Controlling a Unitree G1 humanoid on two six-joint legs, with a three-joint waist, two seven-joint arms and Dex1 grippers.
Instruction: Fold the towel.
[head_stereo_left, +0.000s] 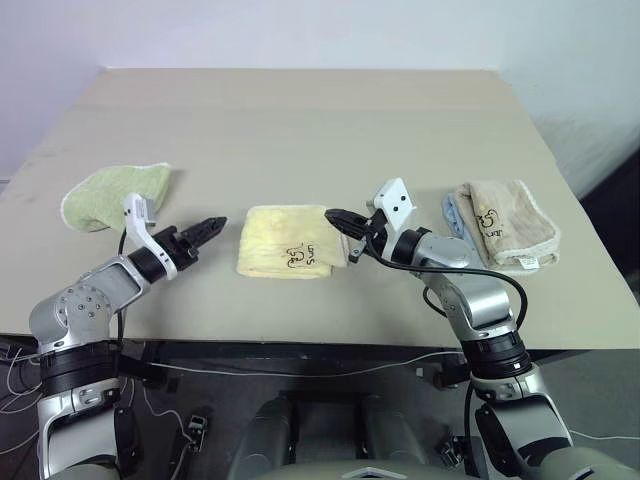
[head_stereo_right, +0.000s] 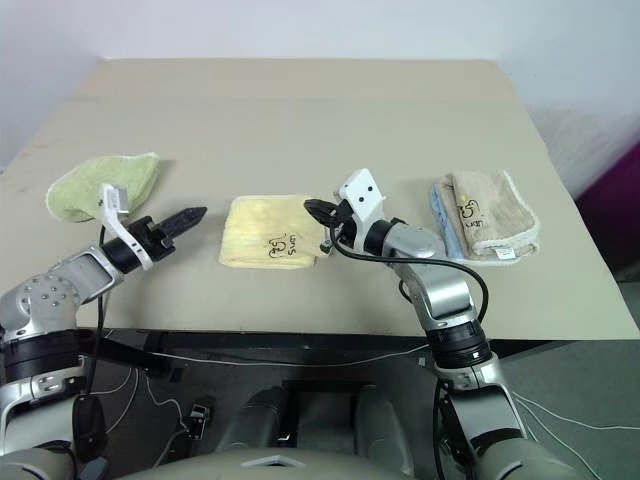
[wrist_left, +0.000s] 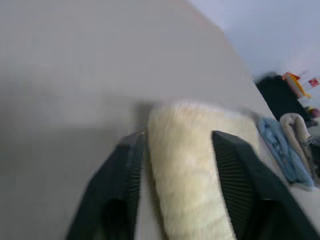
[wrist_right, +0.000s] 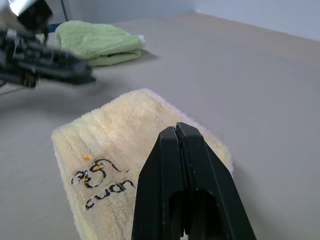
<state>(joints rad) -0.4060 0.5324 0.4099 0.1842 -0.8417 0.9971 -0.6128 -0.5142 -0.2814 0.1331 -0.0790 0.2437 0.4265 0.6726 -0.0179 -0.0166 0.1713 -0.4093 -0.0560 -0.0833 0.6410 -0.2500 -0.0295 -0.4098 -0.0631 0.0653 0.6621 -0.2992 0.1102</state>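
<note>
The towel (head_stereo_left: 285, 242) lies folded into a small pale yellow pad with a dark printed mark, in the middle of the table near its front edge. My left gripper (head_stereo_left: 212, 228) hovers just off the towel's left edge, pointing at it and apart from it. In the left wrist view its fingers (wrist_left: 235, 170) stand open, with the towel (wrist_left: 190, 165) seen beyond the gap. My right gripper (head_stereo_left: 335, 217) is shut with nothing in it, raised a little over the towel's right edge. The right wrist view shows its closed fingertips (wrist_right: 176, 129) above the towel (wrist_right: 115, 150).
A light green cloth (head_stereo_left: 115, 195) lies at the left of the beige table (head_stereo_left: 300, 120). At the right, a tan folded cloth (head_stereo_left: 510, 222) rests on a pale blue one (head_stereo_left: 455, 212). The table's front edge runs just below both arms.
</note>
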